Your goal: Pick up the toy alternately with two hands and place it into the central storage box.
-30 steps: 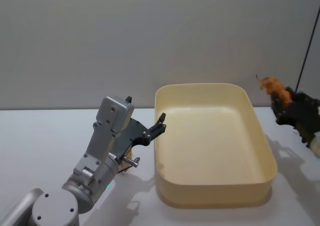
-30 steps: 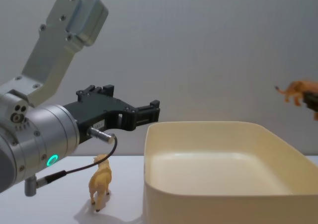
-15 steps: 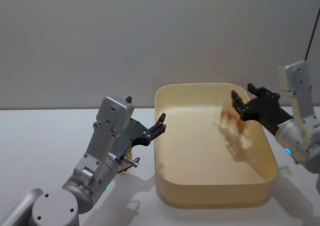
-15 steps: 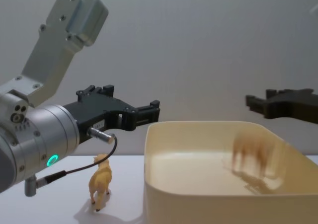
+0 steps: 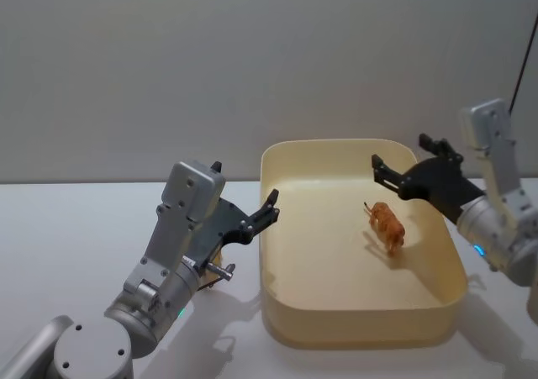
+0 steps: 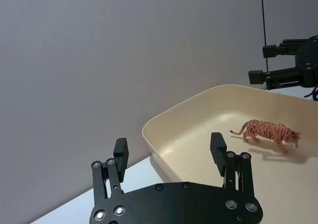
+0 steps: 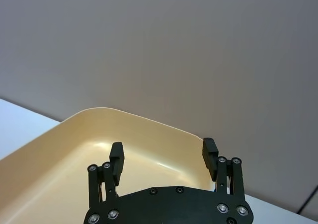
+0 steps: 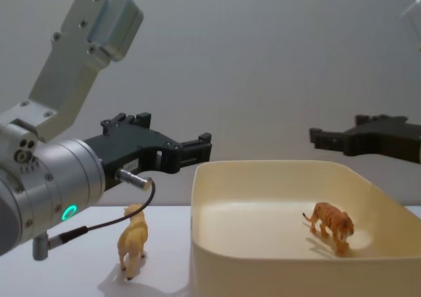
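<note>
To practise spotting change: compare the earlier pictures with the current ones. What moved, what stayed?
The right gripper swung in from the right over the storage box and let go of the toy tiger, which now stands inside. The left gripper stayed open by the box's left wall; the yellow toy stayed on the table.

light: soft, even | shadows: faint, under toy tiger (image 8: 331, 222) | glare: sheen on storage box (image 8: 263, 274) wall

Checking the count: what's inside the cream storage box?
One striped tiger toy stands in the storage box, right of centre. Nothing else seen. Near wall covers the floor's front strip.
</note>
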{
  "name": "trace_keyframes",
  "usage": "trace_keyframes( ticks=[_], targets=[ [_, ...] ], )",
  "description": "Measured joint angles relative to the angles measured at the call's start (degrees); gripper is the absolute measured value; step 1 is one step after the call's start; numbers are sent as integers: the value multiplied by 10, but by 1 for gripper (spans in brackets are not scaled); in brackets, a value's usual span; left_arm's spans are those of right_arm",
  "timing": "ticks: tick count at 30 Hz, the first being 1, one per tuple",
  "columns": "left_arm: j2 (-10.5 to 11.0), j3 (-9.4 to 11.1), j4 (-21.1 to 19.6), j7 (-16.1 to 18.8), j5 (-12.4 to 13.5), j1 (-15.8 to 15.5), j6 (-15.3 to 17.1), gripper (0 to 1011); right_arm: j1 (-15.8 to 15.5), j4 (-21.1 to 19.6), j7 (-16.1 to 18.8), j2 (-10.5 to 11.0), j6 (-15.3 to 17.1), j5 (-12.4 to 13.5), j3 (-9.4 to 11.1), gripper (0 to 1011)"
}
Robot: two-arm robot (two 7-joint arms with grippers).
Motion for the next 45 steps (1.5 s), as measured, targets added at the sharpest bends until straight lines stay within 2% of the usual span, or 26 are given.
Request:
trace_keyframes(
  ticks=[3, 11, 20, 27, 36, 45],
  targets=[
    [0, 0, 0, 0, 0, 0, 0, 1001, -11, -14, -11, 8, 3, 6, 7, 999],
    [0, 0, 0, 0, 0, 0, 0, 1001, -51, -61, -46, 36, 12, 31, 30, 1001],
    [0, 0, 0, 0, 0, 0, 0, 1001, -128, -132, -98, 81, 30, 70, 69, 1001],
    [0, 0, 0, 0, 0, 0, 0, 1001, -174, -162, -128, 105, 42, 89, 91, 1001],
    [0, 0, 0, 0, 0, 0, 0, 1002, -213, -174, -150, 126, 54, 96, 113, 1001],
    [0, 0, 0, 0, 0, 0, 0, 1001, -209, -155, -148, 130, 58, 87, 115, 1001]
  ],
)
